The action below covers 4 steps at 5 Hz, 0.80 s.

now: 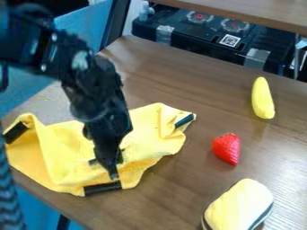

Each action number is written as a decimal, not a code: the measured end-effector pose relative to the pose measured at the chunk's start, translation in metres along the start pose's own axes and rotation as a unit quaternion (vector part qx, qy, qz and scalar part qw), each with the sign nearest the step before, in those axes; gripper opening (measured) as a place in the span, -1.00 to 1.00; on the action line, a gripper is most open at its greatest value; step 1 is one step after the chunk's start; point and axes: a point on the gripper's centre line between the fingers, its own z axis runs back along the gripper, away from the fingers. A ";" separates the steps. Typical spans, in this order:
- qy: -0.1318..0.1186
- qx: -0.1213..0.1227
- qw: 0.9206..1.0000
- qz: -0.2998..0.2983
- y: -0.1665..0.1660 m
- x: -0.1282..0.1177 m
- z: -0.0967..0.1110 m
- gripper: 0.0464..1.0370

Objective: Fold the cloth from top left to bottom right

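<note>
Cloth (150,130) lies rumpled on the table (180,193), and I have the gripper (110,167) down over its lower middle, close to the near edge. I can't tell from here whether the gripper is open, closed or pinching a bit of the fabric.

As for progress, I'd call the fold partly made at best. The cloth is bunched and creased around the gripper, with a raised lip at its left end and a small tuck at its upper right corner, but I see no clean diagonal crease and no neat pair of matched edges. What's left, as I judge it, is to bring the upper left part properly across to the lower right, let go and draw clear without dragging the fabric back. The loose folds could easily snag on the way out.

Counting up: one cloth, with three dark strips that I can make out on it, at its left, upper right and near edges. Then one banana (262,98), well off to the upper right of the cloth; one strawberry (226,148), to the right of it; and one bun (238,206), off its lower right side. None of those three touches the cloth.
</note>
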 end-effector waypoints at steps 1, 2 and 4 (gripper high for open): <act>0.015 -0.073 0.997 0.016 0.010 0.004 -0.001 0.52; 0.022 -0.114 0.993 0.021 0.020 0.008 0.002 0.91; 0.004 -0.114 0.991 0.066 0.054 -0.003 0.041 0.92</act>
